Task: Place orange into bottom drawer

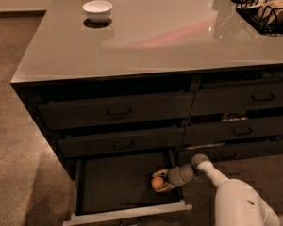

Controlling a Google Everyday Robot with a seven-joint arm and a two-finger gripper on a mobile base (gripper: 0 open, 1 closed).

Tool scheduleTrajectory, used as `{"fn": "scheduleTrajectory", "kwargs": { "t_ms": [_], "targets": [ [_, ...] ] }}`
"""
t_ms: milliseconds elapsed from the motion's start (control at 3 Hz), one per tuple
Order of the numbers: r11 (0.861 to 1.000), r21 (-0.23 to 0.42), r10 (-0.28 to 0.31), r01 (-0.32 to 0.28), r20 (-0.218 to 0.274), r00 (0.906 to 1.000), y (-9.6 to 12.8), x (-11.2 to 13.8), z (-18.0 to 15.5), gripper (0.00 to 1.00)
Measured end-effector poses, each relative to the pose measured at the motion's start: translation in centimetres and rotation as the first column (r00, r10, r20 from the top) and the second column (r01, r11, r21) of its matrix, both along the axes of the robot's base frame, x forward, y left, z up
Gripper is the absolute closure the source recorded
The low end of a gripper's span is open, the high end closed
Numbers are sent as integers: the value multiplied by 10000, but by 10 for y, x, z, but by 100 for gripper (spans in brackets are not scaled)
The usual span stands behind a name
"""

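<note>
**Orange (pixel 157 183) pinched in the hand (pixel 161 182) inside the open bottom drawer (pixel 114 185)**

Small and round, sitting at the right end of the drawer's dark floor, not far behind the near-right corner. Gripped from the right by the hand: one pale finger (pixel 159 173) over the top of the orange, the other beneath it, both pressed against the skin. Hard to tell whether resting on the drawer floor or held just above it.

Behind the hand, a grey cylindrical wrist (pixel 180 174), then a rounded joint and a white arm (pixel 236 201) stretching off to the near right, crossing above the drawer's right side wall.

Bottom drawer pulled well out toward the near side, lowest of a stack of three at the left of the cabinet. Flat dark floor, paler grey front rim (pixel 127 214) along the near edge.

Directly above, the middle drawer (pixel 122 144) and the top drawer (pixel 117 112), both shut, each with a small bar handle. To the right, a second stack of dark drawer fronts (pixel 245 98), also shut, with a pale scrap at the gap above the middle one, too small to identify.

Over all of it, the glossy grey table (pixel 179 41). Far left on the table, a white bowl (pixel 97 10), upright. At the far right corner, a black wire basket (pixel 266 8), cut off by the edge of the view, with pale contents inside. To the left of the cabinet, a brown speckled floor (pixel 19 140).
</note>
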State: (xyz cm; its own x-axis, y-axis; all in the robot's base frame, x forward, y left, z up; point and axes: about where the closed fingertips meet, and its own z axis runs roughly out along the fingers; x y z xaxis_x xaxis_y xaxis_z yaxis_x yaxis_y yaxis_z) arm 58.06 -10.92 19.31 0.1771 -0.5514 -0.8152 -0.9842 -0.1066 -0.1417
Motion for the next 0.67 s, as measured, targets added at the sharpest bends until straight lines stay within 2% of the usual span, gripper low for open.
{"fn": "scheduleTrajectory", "kwargs": {
  "t_ms": [333,667],
  "targets": [
    [9972,-698,336,-272,920,9952,9,-7,-8,100],
    [9891,-1118,1046,-958,762,9916,28,-14,-21,82]
  ]
}}
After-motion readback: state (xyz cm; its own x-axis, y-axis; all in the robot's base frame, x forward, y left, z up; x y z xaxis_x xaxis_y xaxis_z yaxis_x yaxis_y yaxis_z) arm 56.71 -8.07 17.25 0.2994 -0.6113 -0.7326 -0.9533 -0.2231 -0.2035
